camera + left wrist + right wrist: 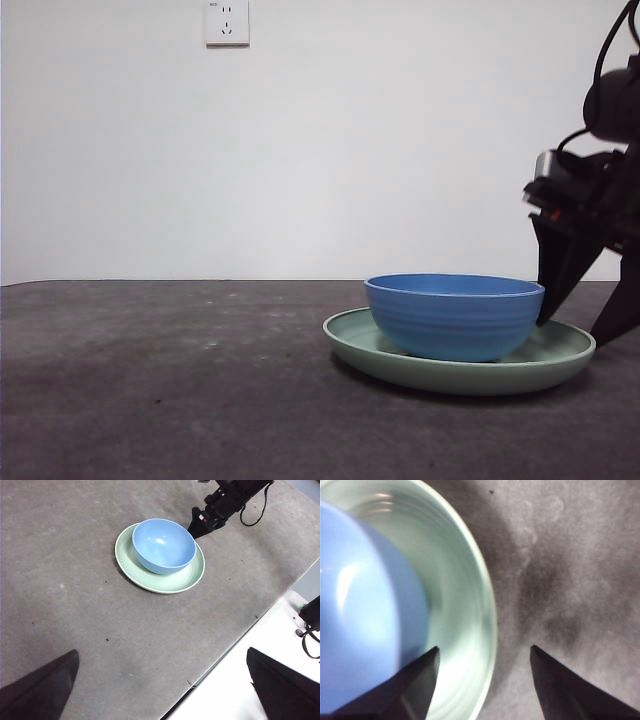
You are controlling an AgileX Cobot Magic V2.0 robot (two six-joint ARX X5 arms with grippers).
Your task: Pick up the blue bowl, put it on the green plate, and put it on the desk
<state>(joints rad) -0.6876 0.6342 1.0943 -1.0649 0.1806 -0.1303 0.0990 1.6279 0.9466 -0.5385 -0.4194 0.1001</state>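
Plate under the blue glossy bowl [455,315] is what I'm after; my right gripper [484,652] is spread wide, one jaw over the pale mint-green plate's rim [487,600], the other over the dark mottled desk [580,555]. Bowl sits in that plate, lower right in the front view. Left gripper [162,667] hangs open, well apart.

No legible text, brand, number or sign in any view. The white wall socket [227,22], high on the far wall left of centre, carries a tiny mark at its upper left corner, too small to read. Blue bowl [455,314] and green plate [460,362]: unmarked.
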